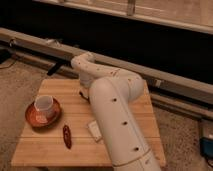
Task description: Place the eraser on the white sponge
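Note:
My white arm (pixel 112 107) reaches over the middle of the wooden table (pixel 45 145) and bends back down at its far side. The gripper (pixel 82 93) is at the arm's end, low over the table's back middle, and only a small dark part of it shows beside the arm. A flat off-white pad, the white sponge (pixel 93 129), lies on the table against the arm's left side, partly covered by it. The eraser is not in view.
A white cup (pixel 44 104) stands on a brown saucer (pixel 34 117) at the table's left. A slim dark-red pepper-shaped object (pixel 66 136) lies in front of it. A metal rail (pixel 45 44) runs behind the table.

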Controlling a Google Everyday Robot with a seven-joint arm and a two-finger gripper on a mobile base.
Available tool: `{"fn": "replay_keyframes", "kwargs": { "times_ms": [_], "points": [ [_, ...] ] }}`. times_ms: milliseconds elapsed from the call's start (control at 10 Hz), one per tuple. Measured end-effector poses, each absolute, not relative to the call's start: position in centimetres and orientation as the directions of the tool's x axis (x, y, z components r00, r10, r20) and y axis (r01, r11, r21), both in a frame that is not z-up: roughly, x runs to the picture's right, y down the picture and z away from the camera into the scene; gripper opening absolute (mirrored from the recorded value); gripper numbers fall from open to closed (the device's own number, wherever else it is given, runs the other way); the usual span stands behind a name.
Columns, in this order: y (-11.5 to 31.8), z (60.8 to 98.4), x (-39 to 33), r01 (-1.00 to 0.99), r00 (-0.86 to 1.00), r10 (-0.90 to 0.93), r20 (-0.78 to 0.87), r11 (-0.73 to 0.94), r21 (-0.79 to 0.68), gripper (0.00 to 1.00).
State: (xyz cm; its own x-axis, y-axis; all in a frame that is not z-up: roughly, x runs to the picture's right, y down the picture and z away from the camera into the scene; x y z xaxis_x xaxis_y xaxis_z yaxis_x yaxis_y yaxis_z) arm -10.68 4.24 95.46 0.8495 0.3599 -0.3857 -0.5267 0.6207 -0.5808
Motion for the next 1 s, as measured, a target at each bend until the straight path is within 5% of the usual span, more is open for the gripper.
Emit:
{"fn": "replay_keyframes", "kwargs": {
  "times_ms": [500, 1000],
  "points": [
    [6.6, 85.3, -12.3, -0.506, 0.862, 0.368, -0.348, 0.624, -0.595, 0.0],
    [9.1, 80.9, -9.5, -0.553, 0.833, 0.407, -0.376, 0.581, -0.597, 0.0]
  ]
}}
